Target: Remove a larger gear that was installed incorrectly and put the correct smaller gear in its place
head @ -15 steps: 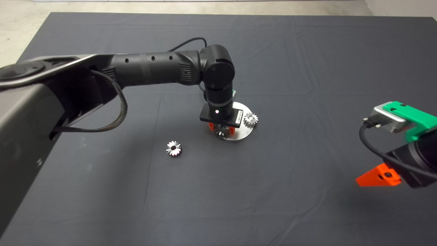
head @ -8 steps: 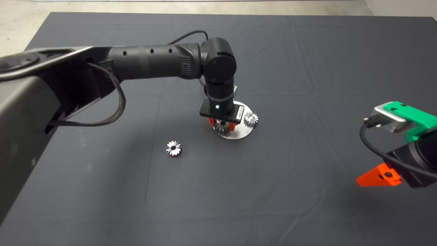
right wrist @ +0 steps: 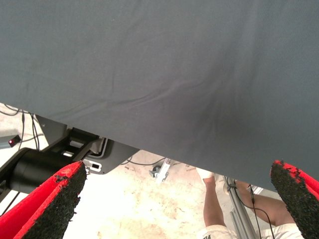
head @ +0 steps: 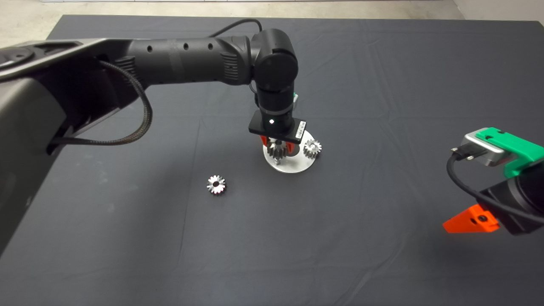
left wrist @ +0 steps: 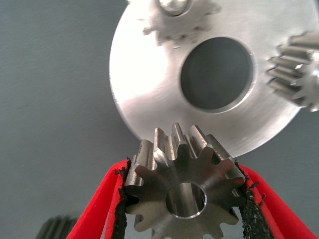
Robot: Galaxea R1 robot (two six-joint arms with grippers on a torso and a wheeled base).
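Red fingers of the left gripper [left wrist: 185, 199] pinch the larger gear [left wrist: 184, 186] above the steel disc [head: 293, 165] (right gripper [right wrist: 174, 199] parked, spread).

A wrinkled dark grey cloth mat [head: 382, 85] covers the table, and on it lies a round, shiny steel base plate [head: 293, 165] with a wide circular hole [left wrist: 217, 73] through it. Beyond the mat's edge, pale concrete floor [right wrist: 144, 199] shows, with a person's bare leg [right wrist: 213, 204] standing there.
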